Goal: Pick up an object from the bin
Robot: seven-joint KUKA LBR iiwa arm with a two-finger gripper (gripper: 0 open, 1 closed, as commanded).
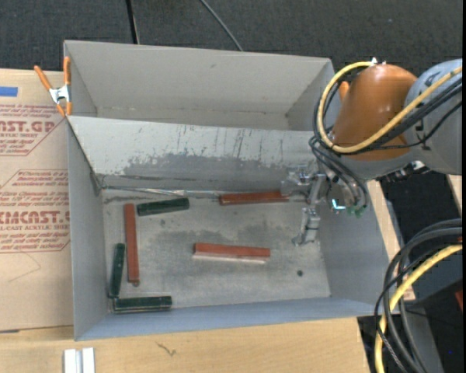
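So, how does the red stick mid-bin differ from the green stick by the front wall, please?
The red stick is longer than the green stick. The red stick lies on open floor; the green stick lies along the front wall. Both lie flat, left to right.

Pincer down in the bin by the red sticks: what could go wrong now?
The pincer hangs close to the bin's right wall, so it might bump it. The nearest red stick lies along the back wall, leaving little room to get round it. The middle red stick lies flat and might slip away.
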